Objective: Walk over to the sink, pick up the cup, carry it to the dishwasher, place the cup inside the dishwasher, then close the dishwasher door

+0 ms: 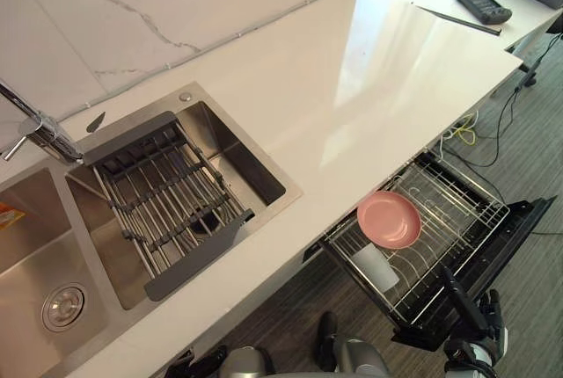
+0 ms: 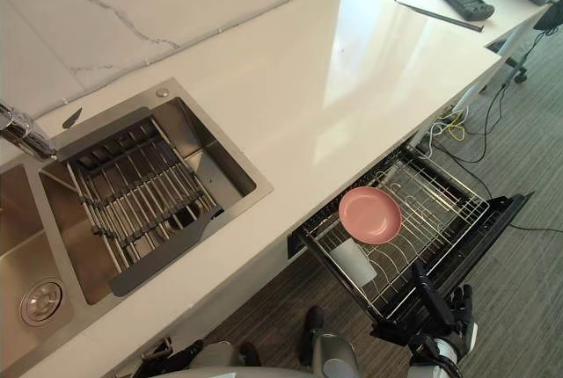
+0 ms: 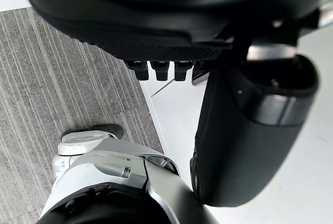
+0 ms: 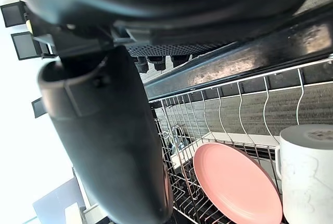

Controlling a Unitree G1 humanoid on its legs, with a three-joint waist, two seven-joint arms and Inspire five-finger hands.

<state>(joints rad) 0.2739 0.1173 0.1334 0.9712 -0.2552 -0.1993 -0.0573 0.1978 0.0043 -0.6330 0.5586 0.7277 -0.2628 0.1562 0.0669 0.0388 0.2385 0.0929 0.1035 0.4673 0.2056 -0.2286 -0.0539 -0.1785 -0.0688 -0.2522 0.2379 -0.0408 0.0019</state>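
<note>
A glossy white countertop (image 1: 369, 79) shows bright reflections below a smooth, veined marble-look wall (image 1: 176, 0). At 9 o'clock, the brushed stainless-steel sink (image 1: 230, 151) carries a drain rack (image 1: 163, 193) of bare metal rods with matt dark-grey plastic ends, beside a polished chrome tap (image 1: 40, 132). At 4 o'clock, the thin wire dishwasher rack (image 1: 457, 211) holds a smooth, satin pink plate (image 1: 389, 219) and a matt white cup (image 4: 307, 172). The floor (image 3: 52, 78) is ribbed grey carpet. The right hand (image 4: 109, 146) is smooth dark plastic.
</note>
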